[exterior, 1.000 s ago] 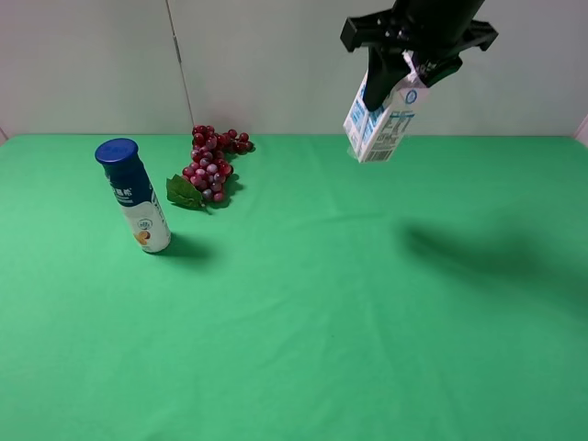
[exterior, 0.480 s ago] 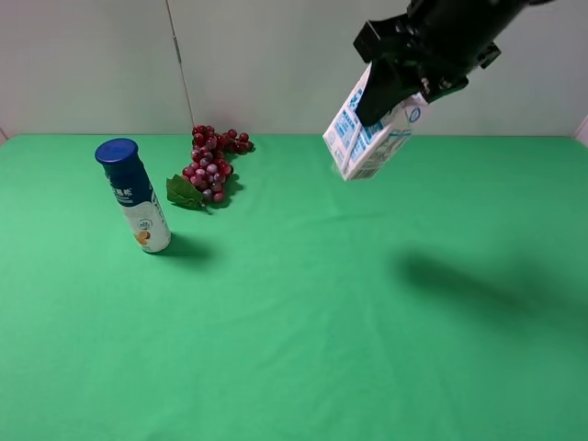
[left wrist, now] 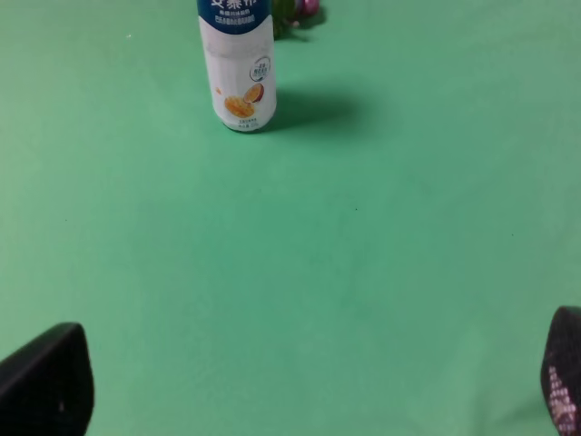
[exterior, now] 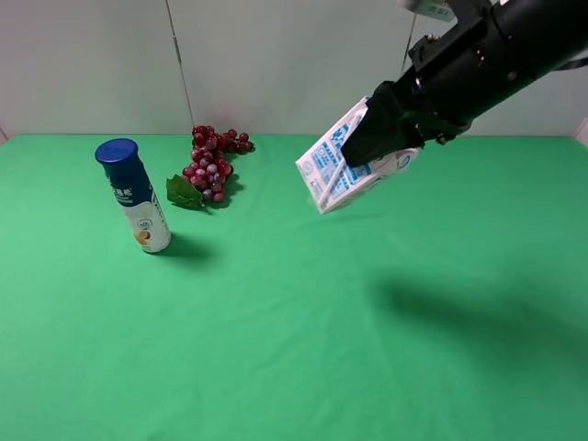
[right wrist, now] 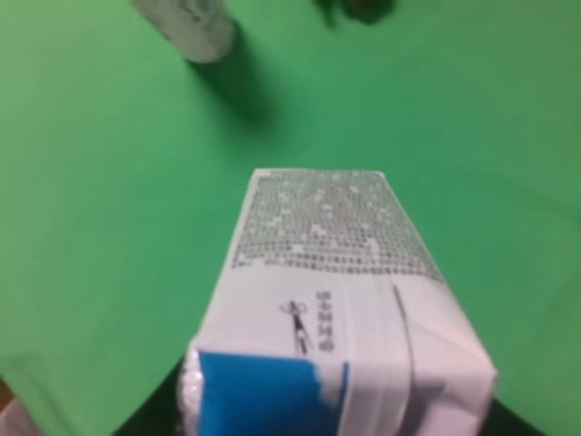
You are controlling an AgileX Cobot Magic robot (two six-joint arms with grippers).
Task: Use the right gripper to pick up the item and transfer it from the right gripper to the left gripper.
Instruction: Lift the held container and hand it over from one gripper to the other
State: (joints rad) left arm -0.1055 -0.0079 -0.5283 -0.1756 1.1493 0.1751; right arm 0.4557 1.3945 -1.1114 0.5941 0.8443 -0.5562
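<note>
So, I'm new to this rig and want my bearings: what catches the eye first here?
A tilted white-and-blue carton hangs in mid-air above the green table, clamped in the right gripper at the upper right. On the left, a blue-capped bottle stands upright, with red grapes behind it.

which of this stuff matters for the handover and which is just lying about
In the job: carton, held tilted in the air by the shut right pincer; open left pincer.
Lying about: blue-capped bottle, upright; red grape bunch.

The carton (right wrist: 320, 272) bears a small scissors sign (right wrist: 296, 316); other print, and the bottle's (left wrist: 238, 77) label, unreadable.
</note>
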